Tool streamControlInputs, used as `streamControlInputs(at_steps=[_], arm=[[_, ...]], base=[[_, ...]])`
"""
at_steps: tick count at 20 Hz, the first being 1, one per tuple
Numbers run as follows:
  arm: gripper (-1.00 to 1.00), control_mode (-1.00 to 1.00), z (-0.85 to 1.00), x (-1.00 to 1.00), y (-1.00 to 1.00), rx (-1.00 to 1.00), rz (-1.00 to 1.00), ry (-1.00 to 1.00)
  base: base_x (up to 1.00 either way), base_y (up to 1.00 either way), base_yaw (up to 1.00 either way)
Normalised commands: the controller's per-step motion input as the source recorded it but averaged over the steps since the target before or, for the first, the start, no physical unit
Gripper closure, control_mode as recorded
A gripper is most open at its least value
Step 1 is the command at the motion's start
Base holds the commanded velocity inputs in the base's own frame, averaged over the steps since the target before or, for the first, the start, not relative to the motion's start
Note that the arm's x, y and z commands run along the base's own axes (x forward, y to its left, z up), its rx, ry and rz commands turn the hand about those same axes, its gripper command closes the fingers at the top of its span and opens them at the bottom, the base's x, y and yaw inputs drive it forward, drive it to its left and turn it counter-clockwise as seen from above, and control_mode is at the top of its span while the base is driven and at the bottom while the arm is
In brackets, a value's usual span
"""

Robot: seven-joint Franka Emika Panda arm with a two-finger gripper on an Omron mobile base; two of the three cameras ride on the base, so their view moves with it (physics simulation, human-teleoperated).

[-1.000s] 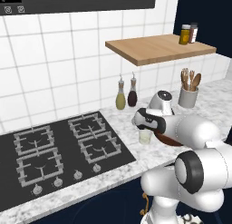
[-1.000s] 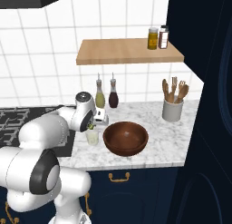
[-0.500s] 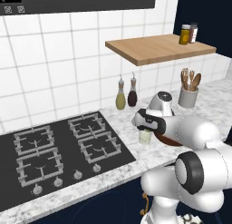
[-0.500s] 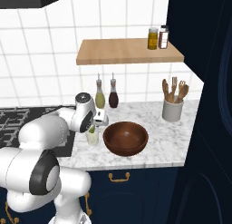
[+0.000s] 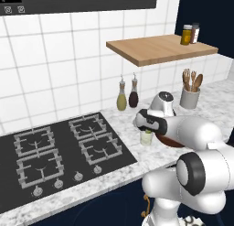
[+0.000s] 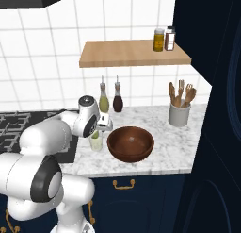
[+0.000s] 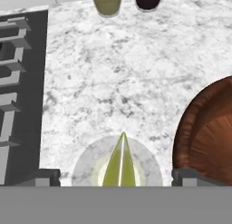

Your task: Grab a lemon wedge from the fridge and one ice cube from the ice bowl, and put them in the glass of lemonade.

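claw: the claw point(image 7: 116, 180) sat spread wide right above the glass of lemonade point(image 7: 118, 166), fingertips point(image 7: 43, 177) out on either side of the rim, gripping nothing. Looked to me like a drop pose, parked over the mouth so whatever it let go would fall straight in.

lemon wedge: the pale yellow-green lemon wedge point(image 7: 118, 163) stood point-up inside the glass, roughly dead centre of the rim in the hand view, clear of both fingertips.

glass: on the marble table point(image 7: 136, 78), between the stovetop point(image 5: 68, 149) and the ice bowl point(image 6: 130, 143), just beside the bowl. In the right base view the glass point(image 6: 96, 141) sat at about 9 o'clock from the bowl, tucked under the hand.

ice bowl: dark brown, wide and shallow, at 3 o'clock of the glass in the hand view point(image 7: 208, 132). I couldn't make out any cubes in it from these shots.

other stuff: two oil bottles point(image 5: 127, 94) against the tiles at 12 o'clock from the glass, white utensil crock point(image 6: 179, 113) further along the table, two jars point(image 6: 164, 39) up on the wooden shelf point(image 6: 132, 54).

progress (my guess): lemon half done, ice cube yet to go, and the bowl being that close should have made it a short hop.
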Motion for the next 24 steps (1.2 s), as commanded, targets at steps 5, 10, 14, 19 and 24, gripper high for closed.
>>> streamControlInputs(at_steps=[5,10,14,19,24], arm=[[-1.0,-1.0,0.11,-0.01,-0.16,0.05,0.0,0.0],[-1.0,-1.0,0.07,-0.15,-0.07,0.05,0.0,-0.04],[-1.0,-1.0,0.19,-0.64,0.0,0.01,0.0,-0.04],[-1.0,-1.0,0.56,-1.0,0.0,-0.02,0.0,-0.03],[-1.0,-1.0,0.92,-1.0,0.0,-0.1,0.0,0.0]], base=[[0.0,0.0,0.0],[0.0,0.0,0.0],[0.0,0.0,0.0],[0.0,0.0,0.0],[0.0,0.0,0.0]])
